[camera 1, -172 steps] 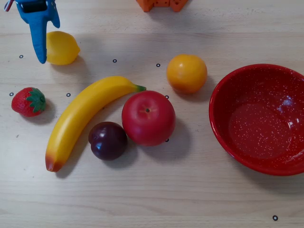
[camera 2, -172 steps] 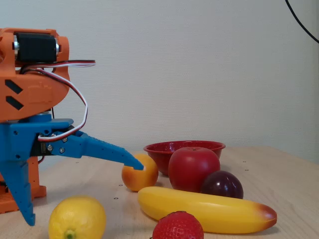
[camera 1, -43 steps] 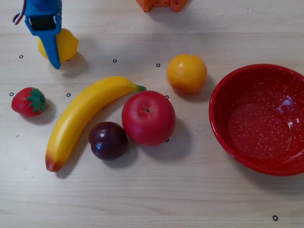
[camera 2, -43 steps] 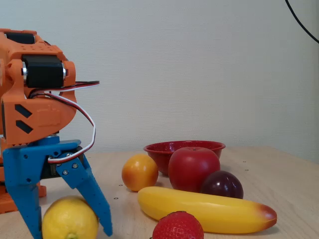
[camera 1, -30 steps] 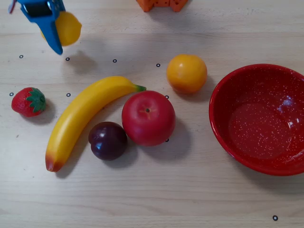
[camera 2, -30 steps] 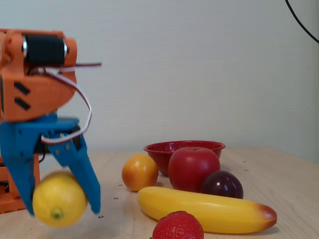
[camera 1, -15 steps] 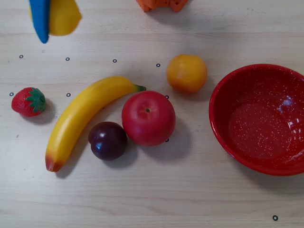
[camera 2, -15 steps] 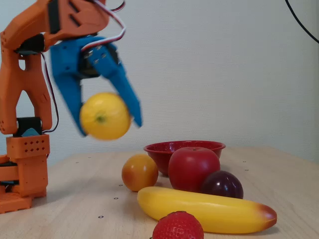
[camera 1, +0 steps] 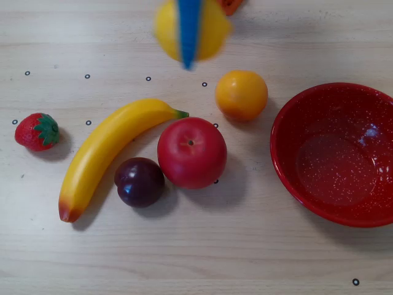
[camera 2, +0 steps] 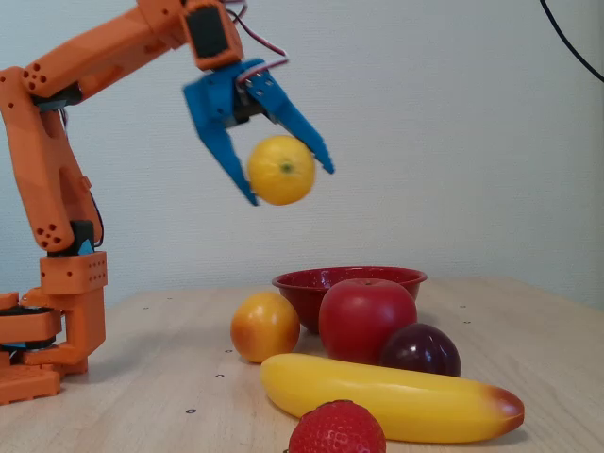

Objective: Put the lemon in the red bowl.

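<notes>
The yellow lemon point(camera 2: 280, 170) hangs high in the air, with my blue gripper point(camera 2: 289, 185) shut on it. In the overhead view the lemon point(camera 1: 209, 27) shows at the top edge, a blurred blue finger point(camera 1: 188, 31) crossing it, with the gripper point(camera 1: 187, 43) well left of the red bowl. The red speckled bowl point(camera 1: 288, 147) stands at the right edge of the table, with nothing in it. In the fixed view the bowl point(camera 2: 302, 283) stands behind the red apple, lower than and right of the lemon.
On the table lie an orange fruit point(camera 1: 241, 94), a red apple point(camera 1: 191, 152), a dark plum point(camera 1: 139, 182), a banana point(camera 1: 104, 153) and a strawberry point(camera 1: 37, 131). The orange arm base point(camera 2: 47, 330) stands at the left in the fixed view.
The gripper has carried the lemon up off the table and to the right toward the bowl, from the far left of the overhead view to its top middle. The other fruits have not moved.
</notes>
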### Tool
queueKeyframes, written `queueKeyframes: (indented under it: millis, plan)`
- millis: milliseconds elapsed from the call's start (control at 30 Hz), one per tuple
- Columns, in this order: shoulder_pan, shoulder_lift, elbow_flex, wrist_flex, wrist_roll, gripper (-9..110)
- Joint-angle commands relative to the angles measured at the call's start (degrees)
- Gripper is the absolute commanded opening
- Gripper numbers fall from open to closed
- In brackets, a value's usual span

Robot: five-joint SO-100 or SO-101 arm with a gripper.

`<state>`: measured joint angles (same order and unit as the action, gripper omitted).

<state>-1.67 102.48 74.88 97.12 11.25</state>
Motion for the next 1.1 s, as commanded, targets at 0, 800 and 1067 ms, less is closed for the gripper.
queueKeyframes:
  millis: [0, 800, 1067]
  plan:
    - [5.98, 6.5, -0.35, -5.19, -2.02, 0]
    - [30.76, -5.63, 19.16, -47.37, 4.83, 0]
    - [31.55, -17.31, 10.28, -40.78, 1.41, 0]
